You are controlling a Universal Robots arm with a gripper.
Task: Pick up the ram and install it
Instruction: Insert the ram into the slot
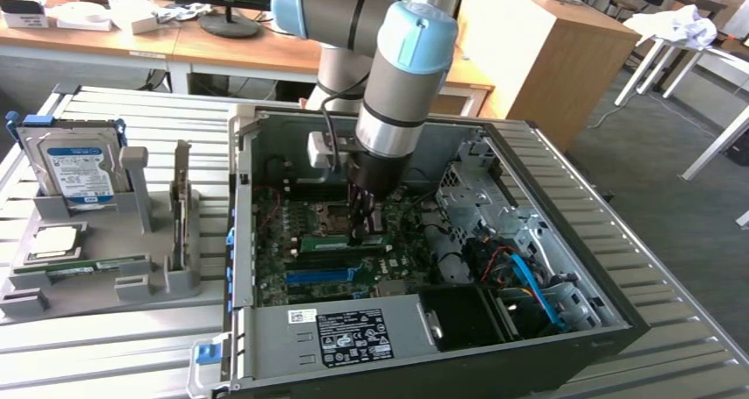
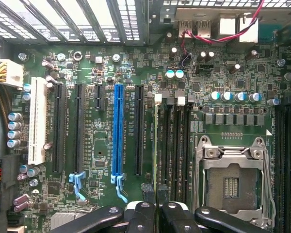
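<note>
Holding: your gripper (image 2: pixel 157 206) has its jaws almost closed, pinching the ram (image 2: pixel 158 145) by its flat faces.
Ram position: inside the computer case (image 1: pixel 585 250), over the motherboard (image 2: pixel 150 63), at the near side of the memory slots (image 2: pixel 169 145) closest to the expansion slots; you cannot tell whether it touches a slot.
Risk: a crooked seat or a bent stick if you press while one end rides high.
Cause: a small offset from the slot, the white latch (image 2: pixel 158 99) at the far end blocking it, or the notch reversed, which you cannot check.
Second risk: the empty CPU socket (image 2: pixel 231 184) lies near; a slipped stick could strike its contacts.
Pointing: edge-on, contact edge toward the board.
Long axis: level, along the slots, parallel to the blue slot (image 2: pixel 118 131), running between the exterior view's left and right.
</note>
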